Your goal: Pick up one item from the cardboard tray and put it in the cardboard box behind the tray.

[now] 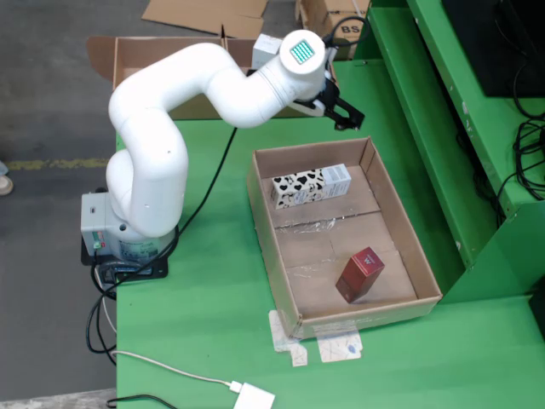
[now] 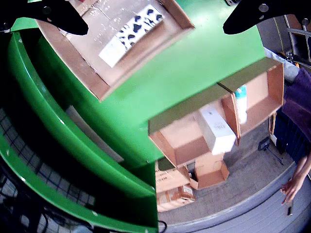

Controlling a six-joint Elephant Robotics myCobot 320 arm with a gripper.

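Note:
The open cardboard tray (image 1: 271, 247) lies on the green table. In it are a cow-patterned carton (image 1: 311, 186) near its far end and a red box (image 1: 359, 274) near its front. Behind the tray stands the cardboard box (image 1: 145, 60) with a white carton (image 1: 266, 49) in it. My black gripper (image 1: 343, 112) hangs above the table just past the tray's far edge, between tray and box. In the wrist view the gripper (image 2: 155, 29) is open with nothing between its fingers (image 2: 48, 14). That view shows the cow-patterned carton (image 2: 129, 34), the tray rim (image 2: 126, 73), and the box (image 2: 184, 136) holding the white carton (image 2: 218, 128).
A raised green ledge (image 1: 426, 128) runs along the right of the tray. The arm's base (image 1: 128, 239) and its cables sit at the table's left edge. A white adapter (image 1: 254, 396) lies near the front. More cardboard boxes (image 2: 175, 189) stand on the floor; a person's hand (image 2: 291, 184) shows.

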